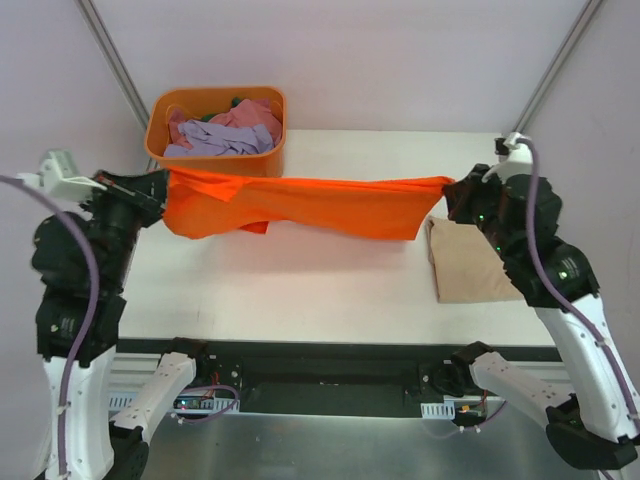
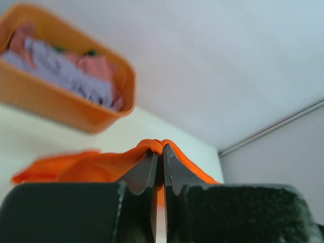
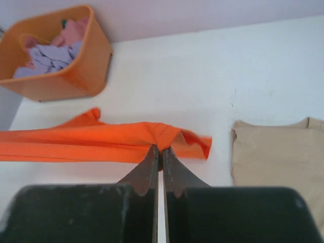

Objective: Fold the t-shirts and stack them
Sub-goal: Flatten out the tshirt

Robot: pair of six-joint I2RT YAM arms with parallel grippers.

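Load: orange shirt (image 1: 300,205), stretched into a long band between the two tools, running left to right over the tabletop (image 1: 300,290). Its lower edge sags near the left end; contact with the surface cannot be told.
Left side: left tool (image 2: 158,148) clamped shut on the left end of the orange shirt, cloth bunched over its tips.
Right side: right tool (image 3: 160,150) clamped shut on the right end, a short flap lying past the tips.
Stack area: tan shirt (image 1: 470,262), folded flat on the tabletop at the right, just beside the band's right end.
Bin: tub (image 1: 158,140), orange plastic, at the far left, just behind the band.
Bin contents: lilac shirt (image 1: 215,138) and pink shirt (image 1: 250,118), crumpled together.
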